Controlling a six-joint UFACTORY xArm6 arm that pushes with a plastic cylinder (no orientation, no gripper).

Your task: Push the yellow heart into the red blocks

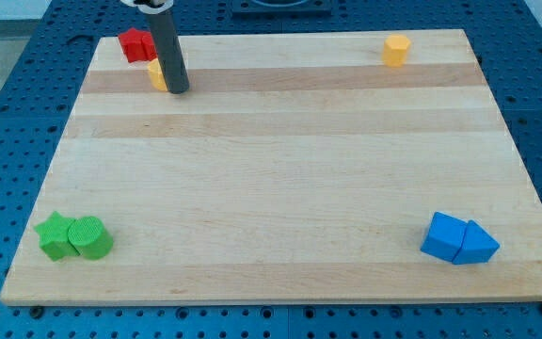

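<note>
My tip (178, 90) rests on the board near the view's top left, at the end of the dark rod. A yellow block (157, 73), mostly hidden behind the rod, sits just left of the tip and seems to touch it; its shape cannot be made out. A red block (136, 44) lies just up and left of that yellow block, near the board's top-left corner. Whether more than one red block is there cannot be told. A second yellow block (396, 49), roughly hexagonal, stands at the top right.
A green star (55, 234) and a green cylinder (90, 237) sit together at the bottom left. A blue cube (444, 236) and a blue triangle (478, 245) sit together at the bottom right. The wooden board (280, 179) lies on a blue perforated table.
</note>
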